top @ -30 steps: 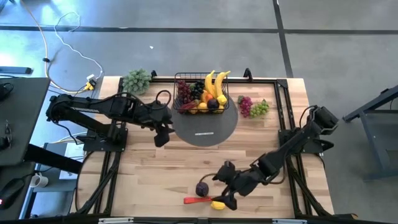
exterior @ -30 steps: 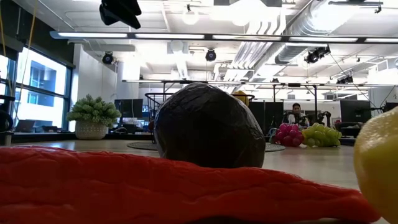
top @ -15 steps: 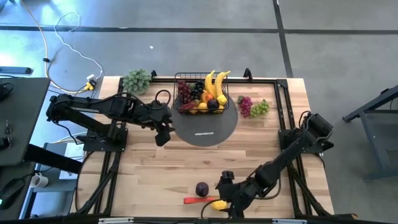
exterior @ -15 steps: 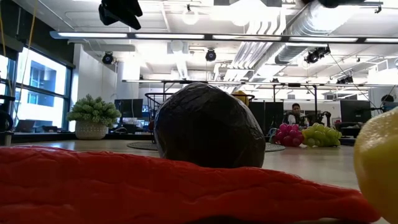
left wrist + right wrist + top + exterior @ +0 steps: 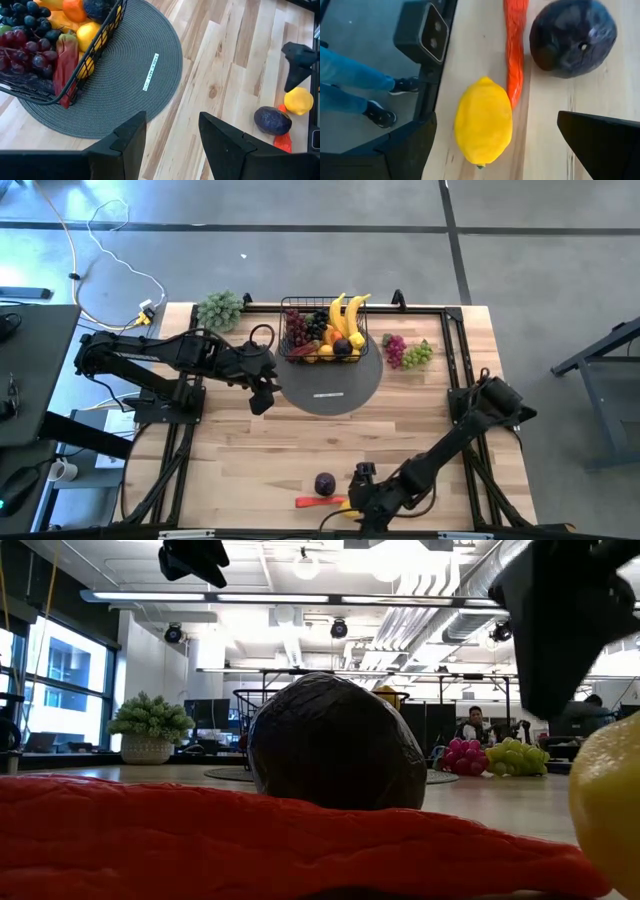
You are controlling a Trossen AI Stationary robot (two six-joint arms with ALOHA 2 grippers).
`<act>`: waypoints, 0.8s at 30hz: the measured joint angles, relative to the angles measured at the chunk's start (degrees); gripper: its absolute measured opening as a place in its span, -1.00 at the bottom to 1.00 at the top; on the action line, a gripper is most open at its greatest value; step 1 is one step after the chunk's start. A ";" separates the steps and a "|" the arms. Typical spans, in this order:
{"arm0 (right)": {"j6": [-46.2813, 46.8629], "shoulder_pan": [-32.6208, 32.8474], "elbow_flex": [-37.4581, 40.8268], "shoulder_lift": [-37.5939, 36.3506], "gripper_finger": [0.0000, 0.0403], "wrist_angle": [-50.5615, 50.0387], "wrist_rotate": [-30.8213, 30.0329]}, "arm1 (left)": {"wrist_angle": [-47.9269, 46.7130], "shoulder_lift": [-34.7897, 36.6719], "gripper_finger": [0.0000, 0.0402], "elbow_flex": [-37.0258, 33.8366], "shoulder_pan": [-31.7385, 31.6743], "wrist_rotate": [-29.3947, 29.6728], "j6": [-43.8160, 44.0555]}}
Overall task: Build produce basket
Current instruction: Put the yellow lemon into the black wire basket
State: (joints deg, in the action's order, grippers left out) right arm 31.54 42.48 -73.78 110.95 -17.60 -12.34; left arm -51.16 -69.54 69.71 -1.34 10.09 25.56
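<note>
The black wire basket (image 5: 318, 335) stands on a grey round mat (image 5: 330, 388) at the far middle, filled with bananas, grapes, oranges and other toy produce. A yellow lemon (image 5: 483, 120), a red chilli (image 5: 516, 50) and a dark plum (image 5: 572, 37) lie by the table's near edge. My right gripper (image 5: 502, 150) is open just above the lemon (image 5: 349, 506), one finger on each side, touching nothing. In the low view it (image 5: 570, 610) hangs over the lemon (image 5: 605, 800). My left gripper (image 5: 172, 137) is open and waits above the mat's left edge (image 5: 262, 395).
Red and green grapes (image 5: 405, 352) lie on the table right of the basket. A pale-green leafy bunch (image 5: 220, 310) sits at the far left corner. The chilli (image 5: 315, 502) and plum (image 5: 325, 483) lie close to the lemon's left. Bare wood spans the table's middle.
My right arm has stretched toward the table's near edge and come down over the lemon, so that its gripper now shows in the low view's upper right. The produce has stayed where it was.
</note>
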 joint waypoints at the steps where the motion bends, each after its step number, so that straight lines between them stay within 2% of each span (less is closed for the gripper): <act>1: 0.40 0.00 0.00 0.36 0.97 0.04 0.15 | -0.01 0.00 -0.14 0.00 0.00 0.01 0.00; 14: 1.63 0.04 0.02 4.34 0.95 1.99 2.40 | -0.06 0.01 -0.14 0.00 -0.02 0.16 0.01; 18: 2.07 0.02 0.02 4.34 0.82 1.98 2.43 | -0.07 0.00 -0.14 0.00 -0.02 0.64 0.70; 24: 3.72 -0.11 0.02 4.43 0.52 1.98 4.53 | -0.07 0.00 -0.14 0.00 -0.02 0.63 0.83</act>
State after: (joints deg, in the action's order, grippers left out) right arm 35.26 42.37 -73.76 115.37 -15.62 -7.81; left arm -51.22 -69.54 69.71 -1.37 10.72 26.39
